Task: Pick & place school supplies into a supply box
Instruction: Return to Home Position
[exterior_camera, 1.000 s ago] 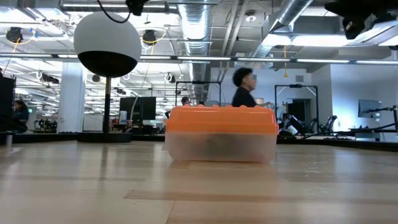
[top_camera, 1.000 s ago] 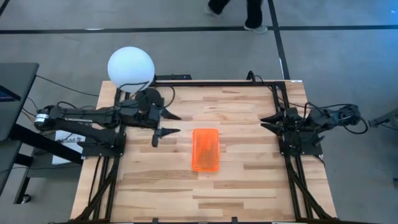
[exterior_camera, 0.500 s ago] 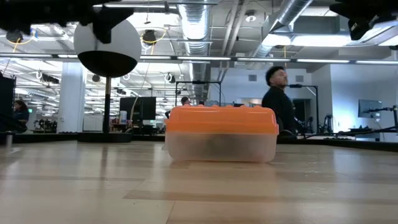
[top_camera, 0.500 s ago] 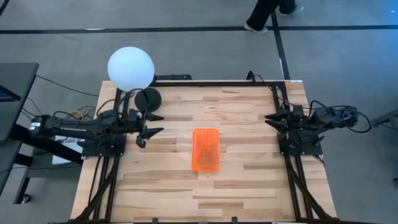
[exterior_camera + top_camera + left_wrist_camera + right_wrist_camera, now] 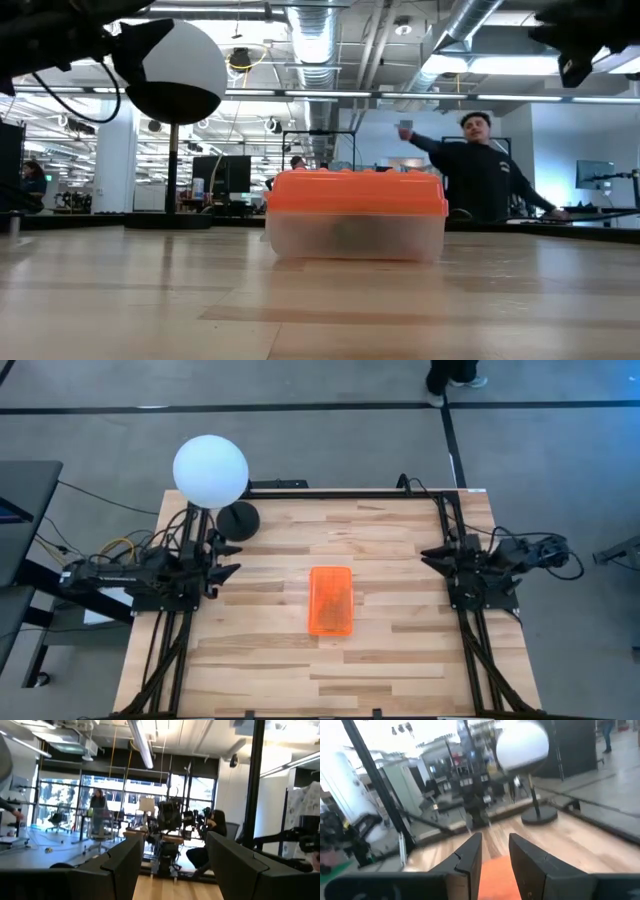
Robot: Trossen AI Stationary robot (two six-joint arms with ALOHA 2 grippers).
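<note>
Supply box (image 5: 331,601): centre of worktop (image 5: 400,660), orange lid on and shut; standing alone, nothing touching it.
Box long axis: runs far edge to near edge, so a long side faces each arm.
School supplies: none seen loose on the worktop; box wall is cloudy in the low view, contents can't be made out.
Left end effector (image 5: 222,573): at the left edge, level w/ the box's far end, well apart from it; fingers partly open, holding nothing.
Right end effector (image 5: 430,553): at the right edge, a bit toward the far edge from the box, well apart; narrow gap between fingers, holding nothing; orange lid shows through that gap in the right wrist view.
Nearer arm: box sits approx. midway between the two; right maybe slightly closer, too close to call.
Step (judgement): parking both arms; box lies inward of each end effector, so any folding back at the edges stays away from it.
Other: globe lamp (image 5: 210,470) at far-left corner, near the left arm.
</note>
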